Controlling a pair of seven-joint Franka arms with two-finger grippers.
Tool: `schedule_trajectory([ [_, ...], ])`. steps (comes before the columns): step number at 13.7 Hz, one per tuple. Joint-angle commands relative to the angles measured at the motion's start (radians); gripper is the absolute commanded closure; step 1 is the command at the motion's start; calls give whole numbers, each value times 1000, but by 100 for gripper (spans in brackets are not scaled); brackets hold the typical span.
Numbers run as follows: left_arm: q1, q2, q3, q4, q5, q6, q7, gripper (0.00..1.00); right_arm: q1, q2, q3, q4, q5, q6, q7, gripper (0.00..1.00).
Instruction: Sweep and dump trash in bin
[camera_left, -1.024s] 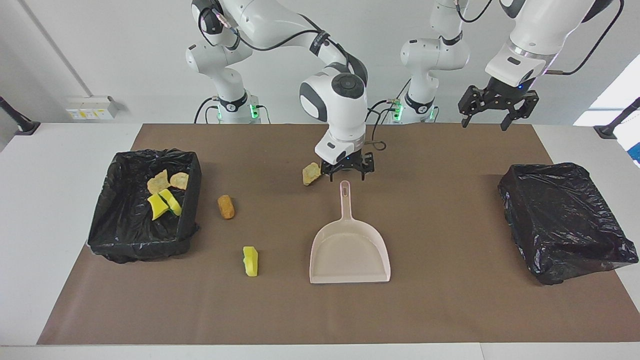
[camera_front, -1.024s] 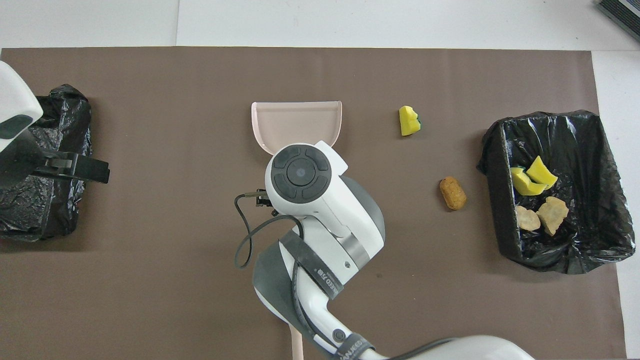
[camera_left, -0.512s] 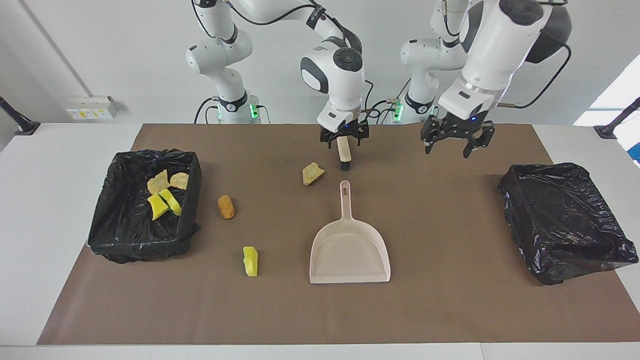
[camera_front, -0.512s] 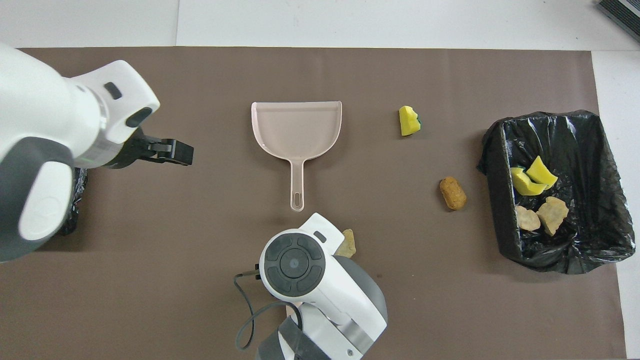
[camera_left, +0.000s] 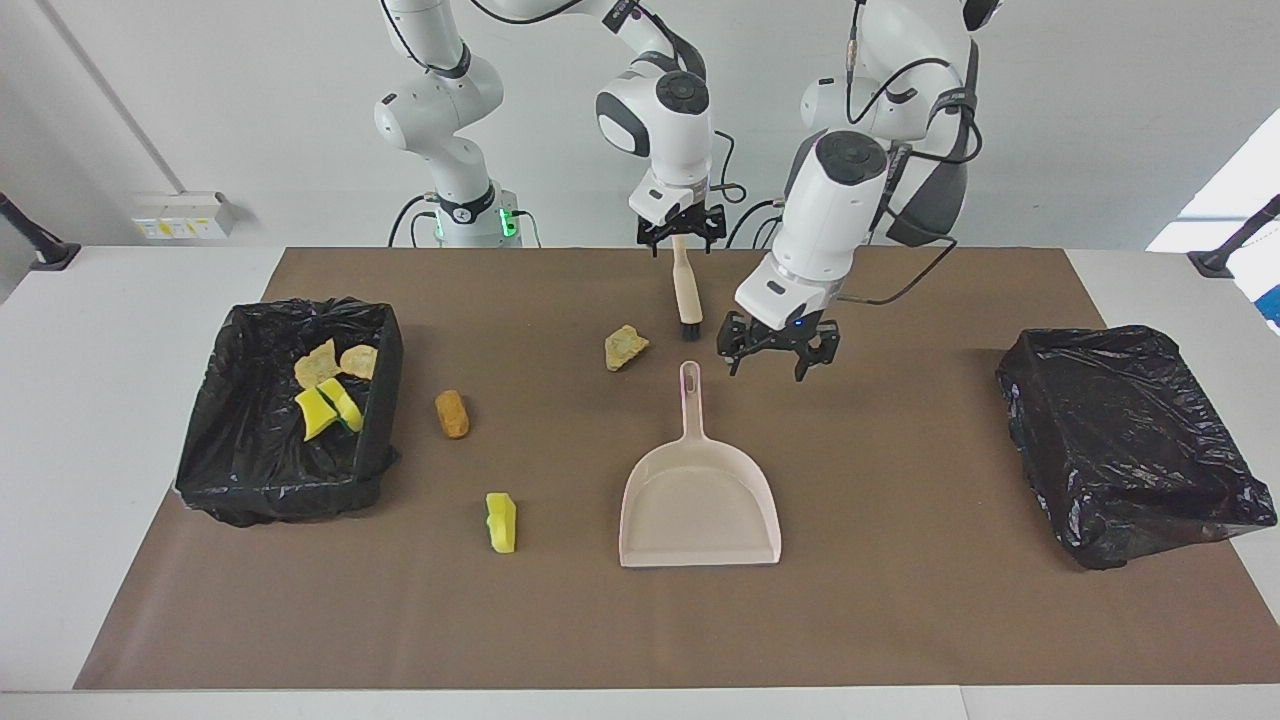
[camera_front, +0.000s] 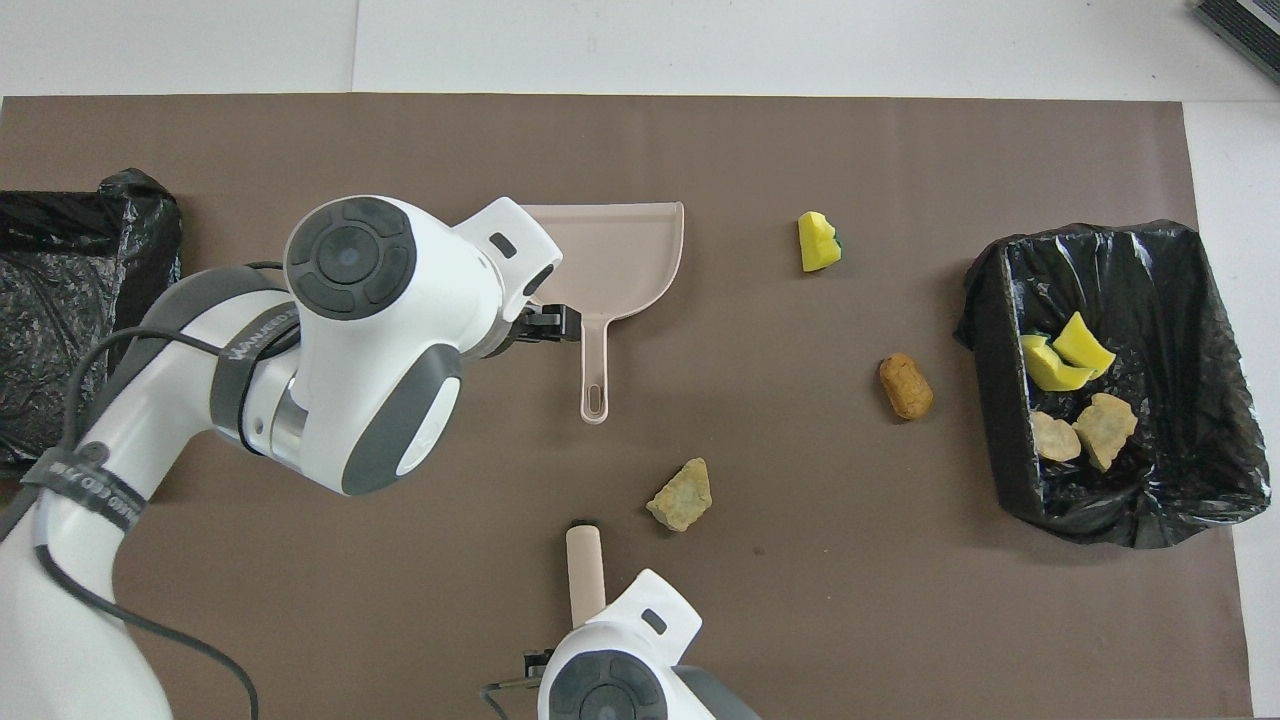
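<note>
Three scraps of trash lie loose on the brown mat: a pale beige chunk near the middle of the mat toward the robots' edge, an orange-brown lump just beside the bin at the right arm's end, and a yellow sponge bit nearer the edge away from the robots. Four more scraps already sit inside that black-lined bin.

These scraps look light, soft and crumbly; pinching them would likely squash or shed them, so they are better pushed along the mat than gripped. Being so light, they may roll or skip ahead of the bristles, so slow strokes toward the pan's mouth seem wise.

The brush lies on the mat close beside the beige chunk, with the right gripper open and empty above it. The dustpan lies flat mid-mat, mouth away from the robots; its thin handle, stiff plastic, is the natural place to grasp. The left gripper hovers just beside that handle, fingers spread wide and empty. A second lined bin stands at the left arm's end.
</note>
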Motion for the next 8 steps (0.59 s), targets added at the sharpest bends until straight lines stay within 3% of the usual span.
schedule_trajectory([
  [1, -46, 63, -2, 2, 29, 74, -45, 0, 46, -41, -1, -88, 26, 55, 73, 0],
  [8, -91, 157, -2, 2, 89, 176, -125, 0, 106, -26, -1, -134, 26, 132, 126, 0],
])
